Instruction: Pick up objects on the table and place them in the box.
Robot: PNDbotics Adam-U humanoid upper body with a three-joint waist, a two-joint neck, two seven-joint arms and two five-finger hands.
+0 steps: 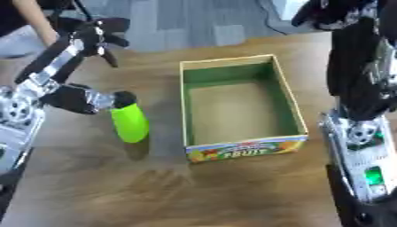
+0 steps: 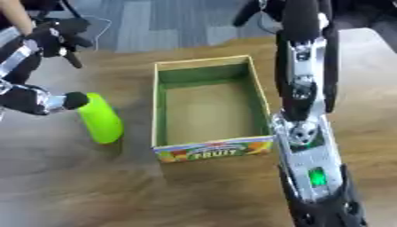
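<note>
Green bottle (image 1: pixel 130 123) sits left of the box (image 1: pixel 291 106), near it but apart. It stands upright, its long axis vertical. It seems to rest on the tabletop (image 1: pixel 155 186) — a shadow lies just by its base.

A dark, silver-jointed part of the left arm meets the bottle at the top end; nothing there is clamped on the bottle. The left hand (image 1: pixel 99 33) shows farther up, at the far-left, fingers spread apart and holding nothing visible. The right arm comes down the right side of the scene; the right hand (image 2: pixel 267 9) is at the far top edge, and whether its fingers are apart or together cannot be told.

Box is empty, green inside, a fruit label on its near wall.

Risks, as judgement:
- The bottle is not held yet — it could swing or slip as it is carried right.
- The bottle's base could clip the left wall of the box and shove or tip it.
- Dropped from height, a round bottle may roll off the left tabletop edge.
</note>
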